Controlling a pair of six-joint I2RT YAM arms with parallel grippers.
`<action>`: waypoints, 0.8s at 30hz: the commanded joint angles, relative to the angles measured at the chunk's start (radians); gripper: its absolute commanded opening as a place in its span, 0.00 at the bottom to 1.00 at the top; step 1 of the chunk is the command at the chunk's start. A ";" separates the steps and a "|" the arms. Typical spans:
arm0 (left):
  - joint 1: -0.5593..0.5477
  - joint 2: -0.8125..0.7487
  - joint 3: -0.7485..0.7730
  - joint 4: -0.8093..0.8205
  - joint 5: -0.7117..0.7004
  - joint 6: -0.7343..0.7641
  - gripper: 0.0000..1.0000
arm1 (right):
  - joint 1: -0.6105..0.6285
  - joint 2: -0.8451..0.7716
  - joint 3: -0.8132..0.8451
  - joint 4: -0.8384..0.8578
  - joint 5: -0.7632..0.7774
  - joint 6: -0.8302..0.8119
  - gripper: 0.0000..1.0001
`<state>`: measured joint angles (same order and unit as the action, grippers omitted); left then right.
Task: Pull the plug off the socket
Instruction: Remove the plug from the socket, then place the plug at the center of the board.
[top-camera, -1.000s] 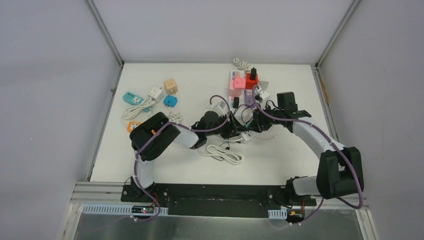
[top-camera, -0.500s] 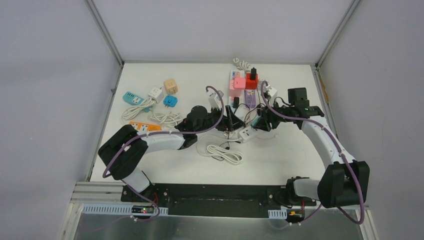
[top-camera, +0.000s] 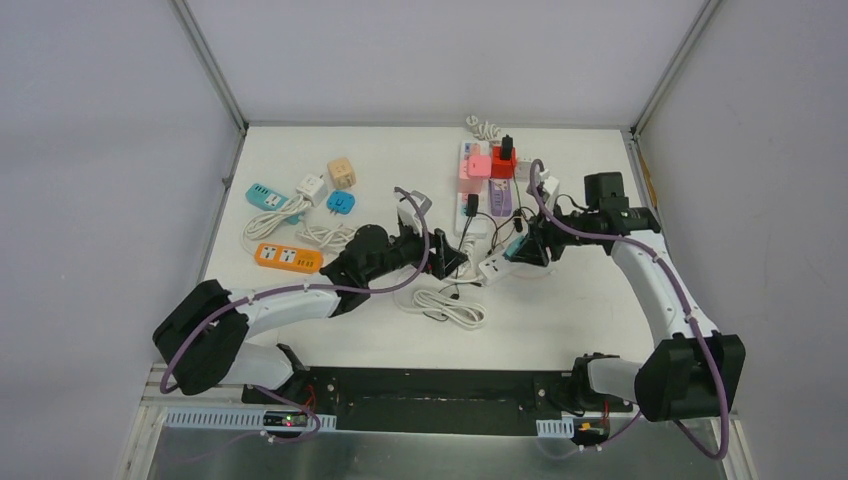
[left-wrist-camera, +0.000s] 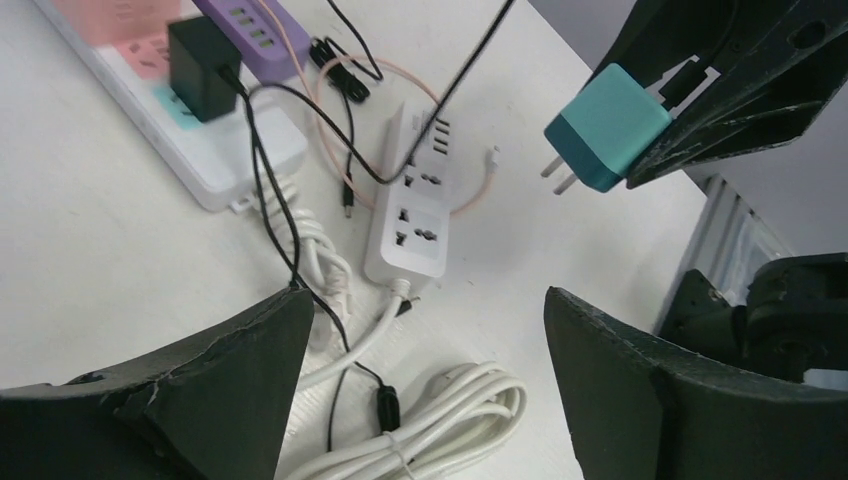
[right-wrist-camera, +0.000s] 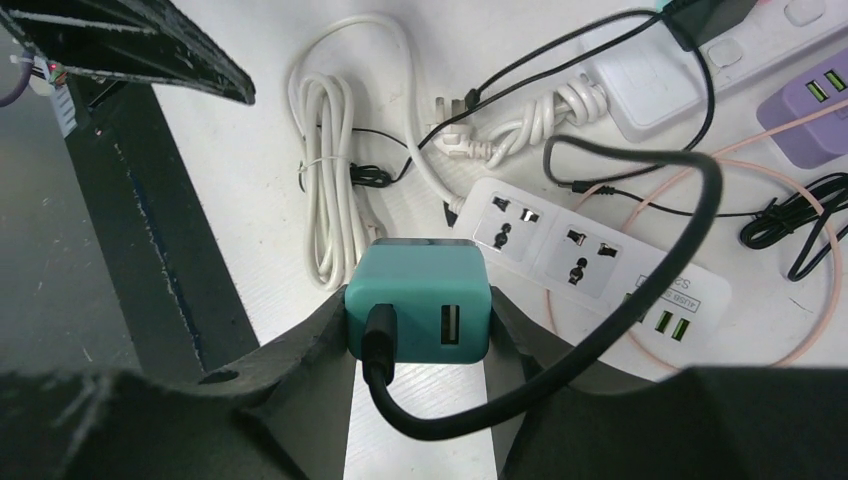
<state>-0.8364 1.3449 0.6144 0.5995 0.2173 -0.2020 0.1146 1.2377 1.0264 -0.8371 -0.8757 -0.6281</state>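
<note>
The teal cube plug (left-wrist-camera: 607, 125) is free of the white power strip (left-wrist-camera: 410, 215).
The right jaws clamp it; the left jaws have spread apart.

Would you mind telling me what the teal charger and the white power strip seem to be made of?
The teal charger looks like moulded plastic with a smooth matte finish: even colour, rounded edges, no glare. Its prongs look like bare metal, pale and shiny. The white power strip seems to be hard plastic, a little glossier, though the light leaves that open.
</note>
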 joint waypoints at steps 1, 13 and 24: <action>0.004 -0.057 -0.028 0.078 -0.113 0.175 0.92 | -0.018 -0.040 0.076 -0.084 -0.087 -0.092 0.00; 0.138 -0.097 0.333 -0.080 -0.162 0.316 0.99 | -0.042 -0.040 0.200 -0.197 -0.055 -0.138 0.00; 0.228 0.044 0.745 -0.288 0.012 0.236 0.99 | -0.041 0.048 0.444 -0.333 0.014 -0.181 0.00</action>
<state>-0.6201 1.3430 1.2701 0.4244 0.1349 0.0605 0.0799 1.2697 1.3693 -1.1126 -0.8745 -0.7605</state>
